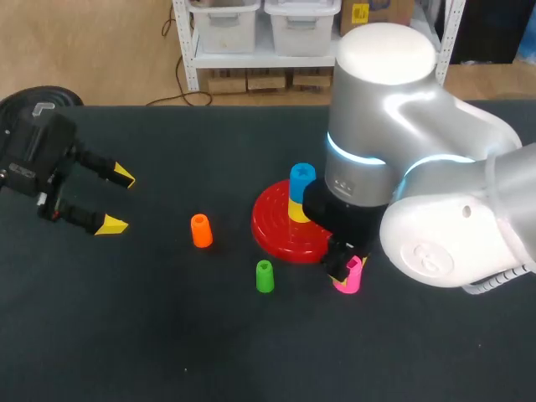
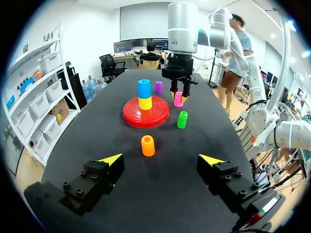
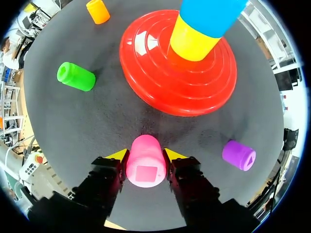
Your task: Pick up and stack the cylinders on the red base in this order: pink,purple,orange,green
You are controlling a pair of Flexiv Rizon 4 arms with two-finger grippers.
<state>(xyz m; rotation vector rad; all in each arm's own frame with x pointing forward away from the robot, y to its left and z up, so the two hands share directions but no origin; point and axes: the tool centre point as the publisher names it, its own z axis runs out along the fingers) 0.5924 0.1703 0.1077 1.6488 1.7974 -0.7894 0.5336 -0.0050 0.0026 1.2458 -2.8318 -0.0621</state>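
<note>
Glossy plastic red base (image 3: 155, 73), matt dark table (image 1: 167, 335)

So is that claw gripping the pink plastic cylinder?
Yes, shut: both yellow fingertips of the right claw touch the pink cylinder from opposite sides.

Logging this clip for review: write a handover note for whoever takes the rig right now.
Left gripper: open, empty, away from the parts.
Right gripper: shut on pink, beside the base.
On the base: yellow with blue on top.
Loose on the table: purple, orange, green.
Done: none of the four stacked.
To do: pink, purple, orange, green, in that order.
</note>
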